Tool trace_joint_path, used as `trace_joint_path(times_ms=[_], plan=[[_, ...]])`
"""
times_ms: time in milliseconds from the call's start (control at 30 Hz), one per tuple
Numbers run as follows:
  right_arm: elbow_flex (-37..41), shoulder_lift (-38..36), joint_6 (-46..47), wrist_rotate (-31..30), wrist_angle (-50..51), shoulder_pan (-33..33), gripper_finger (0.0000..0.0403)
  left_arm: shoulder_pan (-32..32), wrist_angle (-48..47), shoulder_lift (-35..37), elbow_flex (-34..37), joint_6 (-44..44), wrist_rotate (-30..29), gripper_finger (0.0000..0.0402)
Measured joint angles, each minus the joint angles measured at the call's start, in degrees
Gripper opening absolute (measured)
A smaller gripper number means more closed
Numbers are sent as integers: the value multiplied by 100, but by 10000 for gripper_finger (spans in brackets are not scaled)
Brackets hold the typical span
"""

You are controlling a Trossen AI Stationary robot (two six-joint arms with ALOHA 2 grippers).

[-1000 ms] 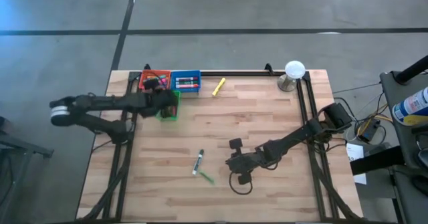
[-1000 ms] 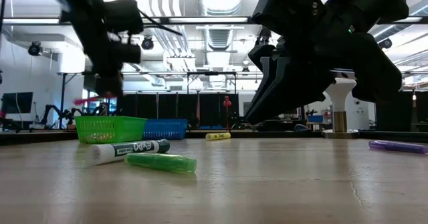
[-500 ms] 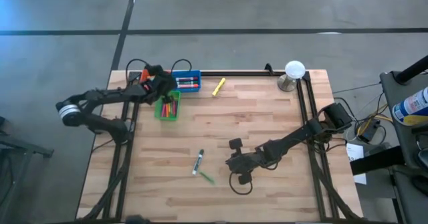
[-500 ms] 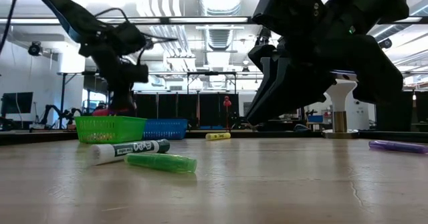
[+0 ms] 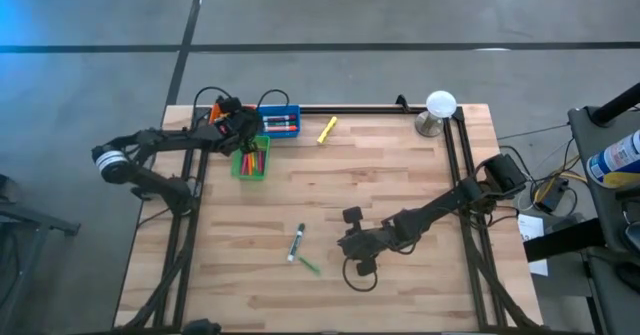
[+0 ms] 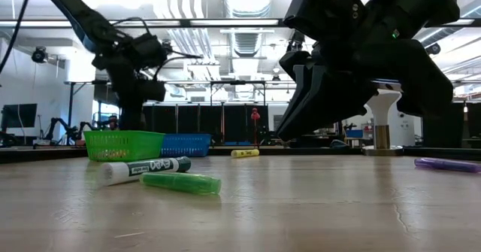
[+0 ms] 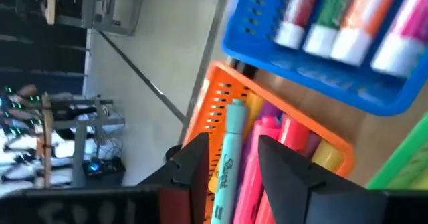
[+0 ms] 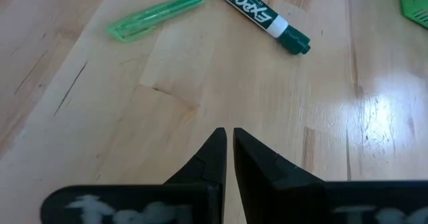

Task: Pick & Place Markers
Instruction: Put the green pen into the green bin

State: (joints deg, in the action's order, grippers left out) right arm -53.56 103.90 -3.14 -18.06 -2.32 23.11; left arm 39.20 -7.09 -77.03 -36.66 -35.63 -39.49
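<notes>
From above, the left claw (image 5: 232, 125) has pulled back from the green bin (image 5: 251, 163) to the orange bin (image 5: 222, 115) at the desk's (image 5: 400, 175) far left corner. A white marker (image 5: 297, 243) and green marker (image 5: 309, 266) lie mid-desk with open wood around; a yellow marker (image 5: 327, 130) sits by the blue bin (image 5: 279, 122).

Low down, the right claw (image 6: 301, 128) hasn't moved.

Left wrist: fingers apart over pink markers (image 7: 271, 147) and a teal marker (image 7: 226, 154).

Right wrist: fingers (image 8: 212, 158) pressed together, holding nothing.
</notes>
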Motion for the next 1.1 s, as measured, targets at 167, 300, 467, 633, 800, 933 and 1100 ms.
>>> trace_joint_path(times_ms=[167, 300, 467, 633, 800, 933, 1100], plan=[[12, -155, 152, -2, 133, 110, 22, -236, -812, 594, -318, 1294, 557, 116], [145, -336, 622, -170, -128, 221, 22, -652, -800, 1267, -232, 2647, 2030, 97], [464, -282, 1676, -271, -1499, 225, 22, -1513, 784, 2036, 629, 3577, 3105, 71], [425, 103, 2359, -294, -1964, 288, 38, -2362, 3551, 2422, 2095, 3842, 3131, 55], [34, 641, 2885, -292, -1962, 367, 83, -2588, 5673, 2412, 3231, 3843, 3113, 41], [-383, 1065, 2978, -287, -1905, 478, 124, -2577, 6037, 2487, 3554, 3637, 3102, 29], [-891, 1613, 2978, 68, -1890, 519, 154, -2577, 6030, 2506, 3601, 3620, 3099, 23]])
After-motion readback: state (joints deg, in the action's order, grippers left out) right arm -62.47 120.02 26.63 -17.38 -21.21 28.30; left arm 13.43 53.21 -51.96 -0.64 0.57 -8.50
